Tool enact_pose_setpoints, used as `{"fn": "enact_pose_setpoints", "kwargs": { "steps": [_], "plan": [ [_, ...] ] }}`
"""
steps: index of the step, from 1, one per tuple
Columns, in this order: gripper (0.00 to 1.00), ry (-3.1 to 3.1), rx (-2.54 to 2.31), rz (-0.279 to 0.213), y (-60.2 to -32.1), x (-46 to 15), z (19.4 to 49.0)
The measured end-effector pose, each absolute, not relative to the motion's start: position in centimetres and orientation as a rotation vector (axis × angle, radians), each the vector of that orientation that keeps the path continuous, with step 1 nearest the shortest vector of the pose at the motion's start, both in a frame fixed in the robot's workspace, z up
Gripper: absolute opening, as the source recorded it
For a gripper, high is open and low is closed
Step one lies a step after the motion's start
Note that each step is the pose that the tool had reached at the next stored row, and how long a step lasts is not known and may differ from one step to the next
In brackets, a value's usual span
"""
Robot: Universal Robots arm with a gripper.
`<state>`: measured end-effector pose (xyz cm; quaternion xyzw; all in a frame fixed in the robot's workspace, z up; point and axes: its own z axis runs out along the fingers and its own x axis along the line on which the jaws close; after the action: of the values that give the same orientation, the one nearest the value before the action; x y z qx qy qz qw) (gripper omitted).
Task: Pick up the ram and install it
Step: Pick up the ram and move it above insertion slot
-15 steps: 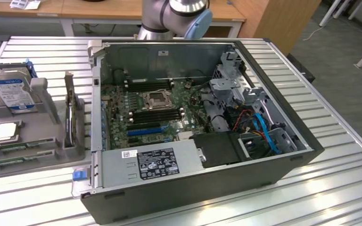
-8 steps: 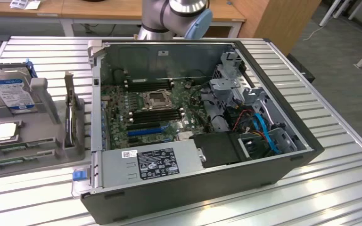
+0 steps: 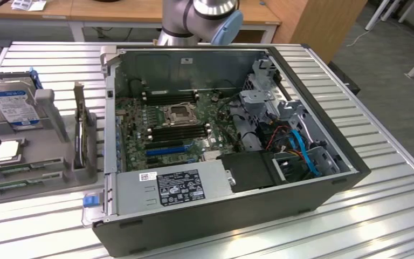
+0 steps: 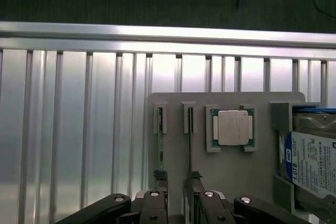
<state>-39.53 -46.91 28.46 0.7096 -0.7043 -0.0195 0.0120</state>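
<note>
The ram (image 4: 159, 145) is a long, thin green stick. It stands on its edge in a slot of a flat grey holder (image 4: 252, 182). In the next slot stands another thin, dark stick (image 4: 189, 145). Just beside that lies a square chip (image 4: 232, 128) with a dull silver top and a green rim. Past the chip is a silver hard drive (image 4: 315, 161) with a blue label.

My fingers (image 4: 196, 181) are black with round metal bolts. They are spread apart with a gap between them, and they pinch nothing. They hang over one end of the two slots. I cannot tell if a tip touches the ram.

The holder rests on a bench (image 3: 379, 216) of shiny ridged metal. It is on the exterior view's left of the open black computer case (image 3: 264, 216).
</note>
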Motion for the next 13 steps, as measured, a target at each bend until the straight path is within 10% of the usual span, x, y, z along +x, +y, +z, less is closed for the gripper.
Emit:
{"fn": "enact_pose_setpoints", "kwargs": {
  "steps": [13],
  "plan": [
    [0.29,-2.194,2.211,-0.057,-46.92,-39.52,27.79]
  ]
}}
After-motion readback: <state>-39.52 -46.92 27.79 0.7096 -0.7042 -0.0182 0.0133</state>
